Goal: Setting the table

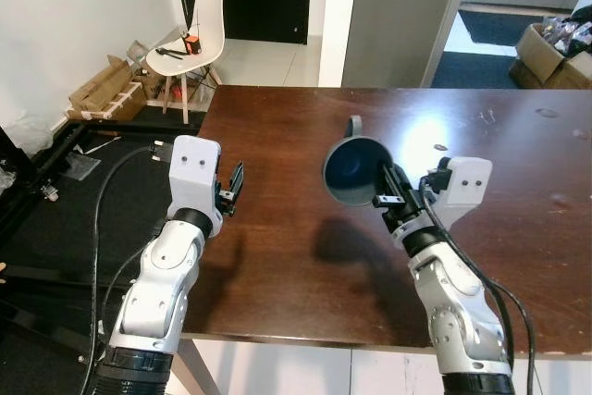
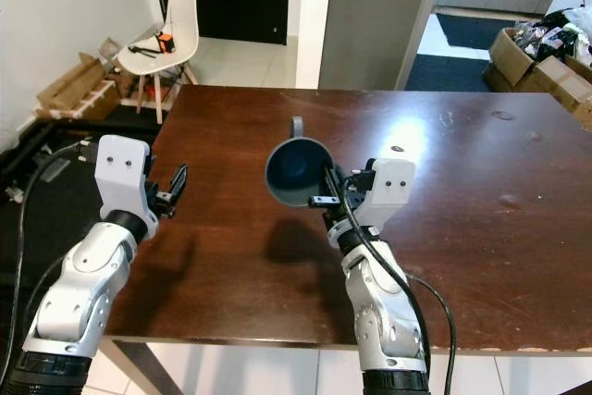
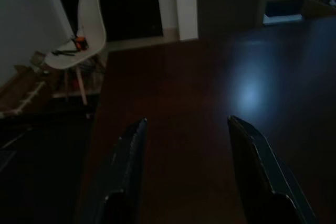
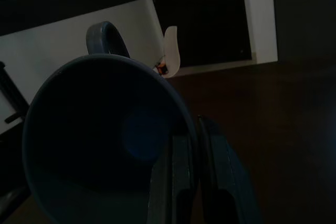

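The right gripper is pinching its two black fingers together on the rim of a dark blue-grey ceramic mug with a loop handle, one finger lying inside the wall and the other outside it. The mug is tipped on its side in the air, its open mouth facing back toward the robot and its handle pointing away toward the far edge of the worktop, and it is hanging above the middle of the dark brown glossy wooden worktop, clear of the surface, with its shadow falling on the wood nearer the robot's edge. The silver right arm is reaching up over the near edge of the worktop, with a black cable running along it. The left gripper is holding its fingers apart with nothing between them, hovering just over the left edge of the worktop, not far from the near left corner, while the silver left arm is rising from beside that corner. A bright patch of light is reflecting off the worktop beyond the mug. Past the far left corner, a white moulded plastic chair on wooden legs is standing on the pale floor with a small orange and black object lying on its seat, and brown cardboard boxes are resting against the white wall just beside it.
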